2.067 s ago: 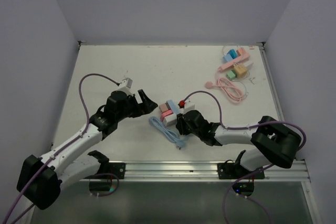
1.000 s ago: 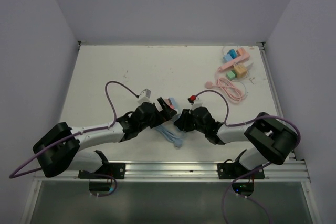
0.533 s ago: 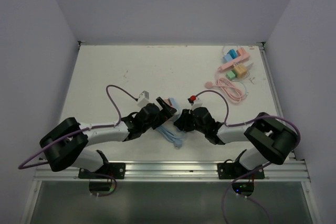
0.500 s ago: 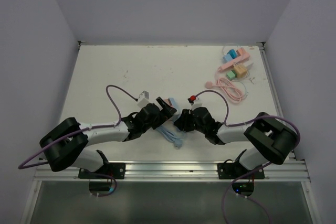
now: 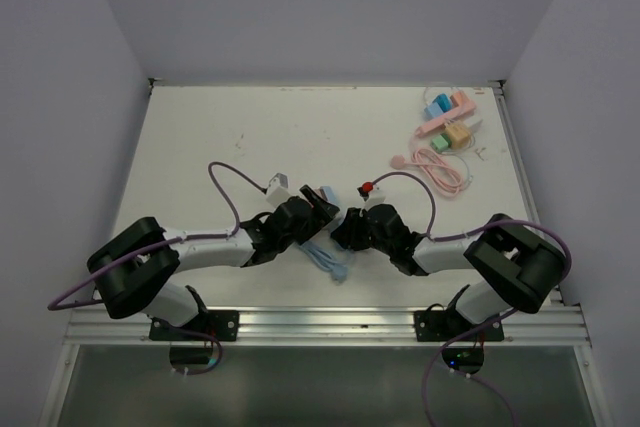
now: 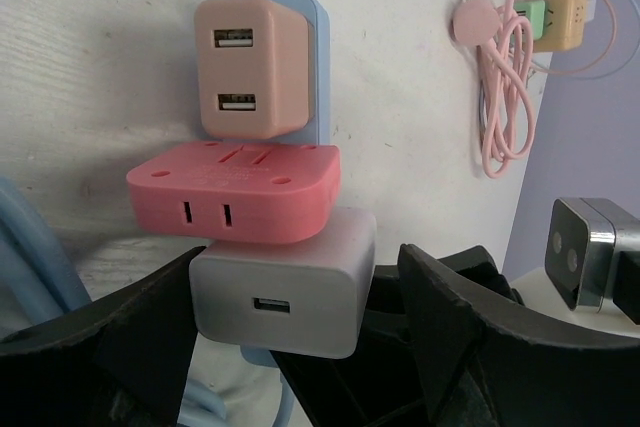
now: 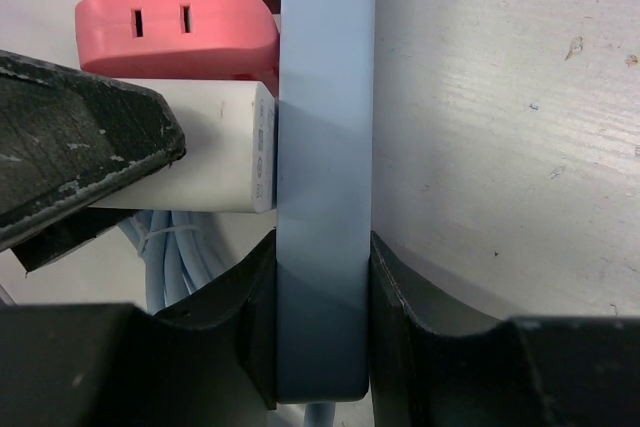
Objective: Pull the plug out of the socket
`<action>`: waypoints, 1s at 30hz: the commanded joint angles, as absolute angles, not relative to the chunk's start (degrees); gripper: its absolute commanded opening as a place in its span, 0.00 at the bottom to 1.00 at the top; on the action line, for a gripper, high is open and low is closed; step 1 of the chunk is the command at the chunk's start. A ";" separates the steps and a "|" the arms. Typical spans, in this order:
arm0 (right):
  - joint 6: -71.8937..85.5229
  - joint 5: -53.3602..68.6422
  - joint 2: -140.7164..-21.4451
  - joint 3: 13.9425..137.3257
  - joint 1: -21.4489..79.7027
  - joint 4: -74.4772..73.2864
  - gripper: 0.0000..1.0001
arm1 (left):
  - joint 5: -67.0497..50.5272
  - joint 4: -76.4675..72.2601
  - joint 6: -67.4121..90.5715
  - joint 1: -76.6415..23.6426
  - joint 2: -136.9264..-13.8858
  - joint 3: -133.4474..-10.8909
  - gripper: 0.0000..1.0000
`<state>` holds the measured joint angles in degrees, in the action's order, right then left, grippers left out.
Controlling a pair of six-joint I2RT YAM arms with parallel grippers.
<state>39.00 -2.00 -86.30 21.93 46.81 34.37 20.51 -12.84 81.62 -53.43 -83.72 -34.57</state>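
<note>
A blue power strip (image 7: 325, 147) stands on its edge with three plugs in it. They are a beige USB charger (image 6: 250, 67), a red adapter (image 6: 235, 192) and a white USB charger (image 6: 285, 282). My right gripper (image 7: 322, 327) is shut on the cable end of the strip, with both pads flat on its faces. My left gripper (image 6: 300, 277) is open and straddles the white charger. Its left finger is at the charger's side and its right finger stands a little apart. In the top view the two grippers meet at the strip (image 5: 325, 195).
The strip's blue cable (image 5: 325, 257) lies coiled at the near side and also shows in the right wrist view (image 7: 170, 267). A pink power strip with coloured plugs (image 5: 447, 122) and a coiled pink cable (image 5: 440, 167) lie at the back right.
My left gripper has moved right from open table to the strip, and its jaws now sit around the white charger. The right gripper has kept hold of the strip and shifted it slightly away.
</note>
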 commanded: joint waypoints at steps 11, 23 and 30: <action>39.29 -5.10 -86.66 23.12 46.76 38.94 0.00 | 24.43 -14.24 85.69 -54.58 -82.01 -35.33 0.29; 43.86 -7.64 -88.51 23.11 43.59 35.43 0.00 | 25.58 -14.59 88.86 -54.58 -75.77 -31.82 0.00; 44.21 -13.27 -89.64 26.10 43.59 25.15 0.00 | 25.40 -10.82 88.59 -54.58 -73.65 -33.83 0.00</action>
<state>42.22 -0.36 -87.50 24.56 46.22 33.19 24.36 -10.48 87.05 -54.00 -78.04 -31.86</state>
